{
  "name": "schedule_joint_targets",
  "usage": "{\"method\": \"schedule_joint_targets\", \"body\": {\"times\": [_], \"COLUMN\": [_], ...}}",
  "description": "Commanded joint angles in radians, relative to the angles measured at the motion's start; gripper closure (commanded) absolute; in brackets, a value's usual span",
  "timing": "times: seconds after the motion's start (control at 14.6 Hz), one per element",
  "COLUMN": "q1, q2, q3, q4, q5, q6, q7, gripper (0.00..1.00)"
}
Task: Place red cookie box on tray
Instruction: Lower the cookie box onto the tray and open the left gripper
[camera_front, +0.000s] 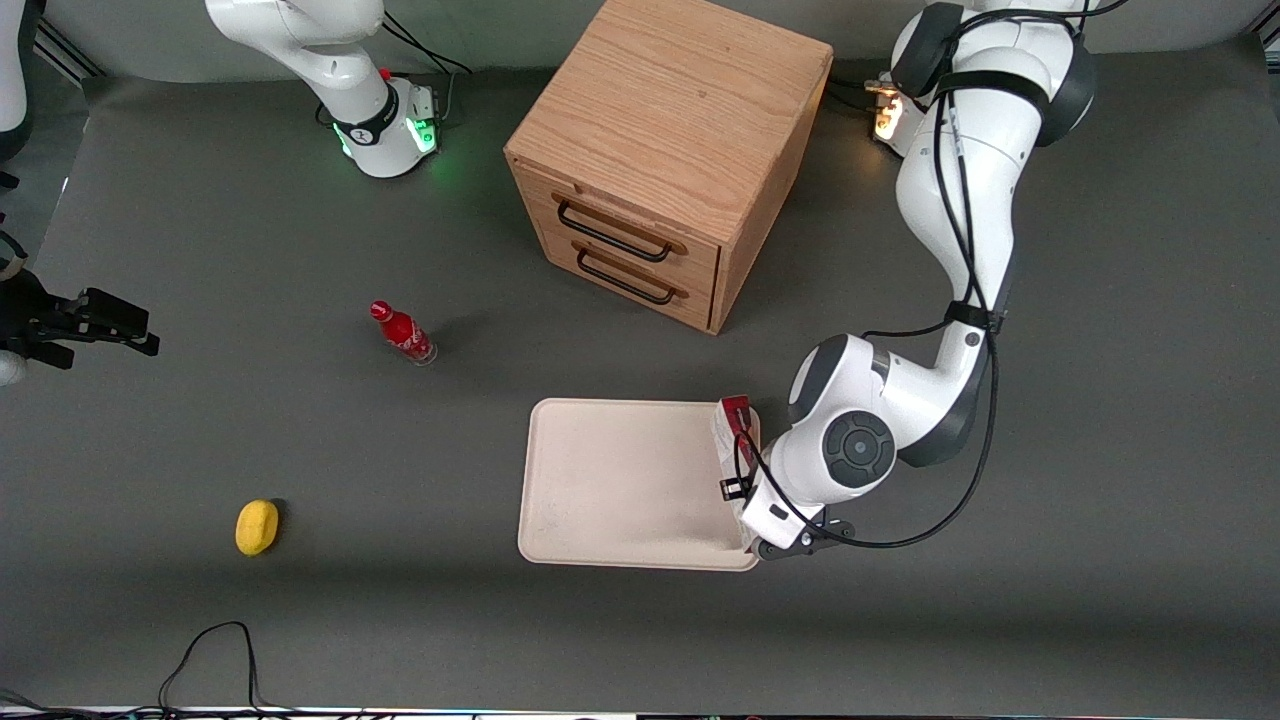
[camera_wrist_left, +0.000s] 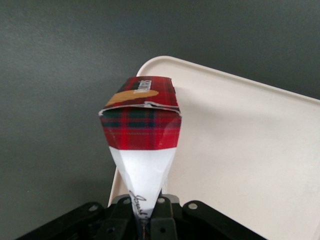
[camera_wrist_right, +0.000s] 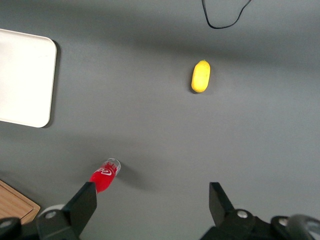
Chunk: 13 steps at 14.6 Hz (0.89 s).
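Counter: dark grey matte counter (camera_front: 1100, 450) carrying everything; the end effector works low over its middle, near the front camera.
Cabinet: light oak wooden drawer cabinet (camera_front: 670, 150) with two drawers and black wire handles, farther from the front camera than the end effector and well apart from it.
Tray: flat cream rectangular tray (camera_front: 620, 480) with rounded corners and a low rim, lying on the counter directly under and beside the end effector; the end effector is above the tray's edge nearest the working arm.
Box: thin red tartan cookie box (camera_wrist_left: 142, 117) with a whitish face, held up on edge in the end effector, its free end reaching out over the tray's rim and corner; in the front view only its red end and pale side (camera_front: 733, 420) show beside the wrist. Whether it touches the tray cannot be told.
End effector: black two-finger end effector (camera_wrist_left: 147, 212) of the left arm, its fingers closed on the pale end of the box, pinching the carton flat there.
Bottle: small red bottle (camera_front: 402, 333) with a red cap, standing well apart from the end effector, toward the parked arm's end.
Lemon: small yellow oval lemon-like object (camera_front: 257, 527), farther still toward the parked arm's end.
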Motion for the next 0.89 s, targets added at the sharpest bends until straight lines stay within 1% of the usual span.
{"method": "schedule_joint_targets", "body": {"times": [0.0, 0.14, 0.21, 0.27, 0.62, 0.69, 0.82], "q1": [-0.027, -0.033, -0.039, -0.044, -0.059, -0.059, -0.059], "q2": [0.027, 0.035, 0.035, 0.036, 0.052, 0.050, 0.052], "q3": [0.011, 0.014, 0.012, 0.011, 0.012, 0.012, 0.012], "q4": [0.048, 0.042, 0.041, 0.036, 0.025, 0.018, 0.007], "q5": [0.001, 0.015, 0.047, 0.058, 0.081, 0.081, 0.083], "q6": [-0.005, 0.000, 0.001, 0.006, 0.024, 0.026, 0.038], "q7": [-0.011, -0.008, 0.004, 0.026, 0.050, 0.050, 0.050], "gripper": [1.00, 1.00, 1.00, 1.00, 1.00, 0.98, 0.41]}}
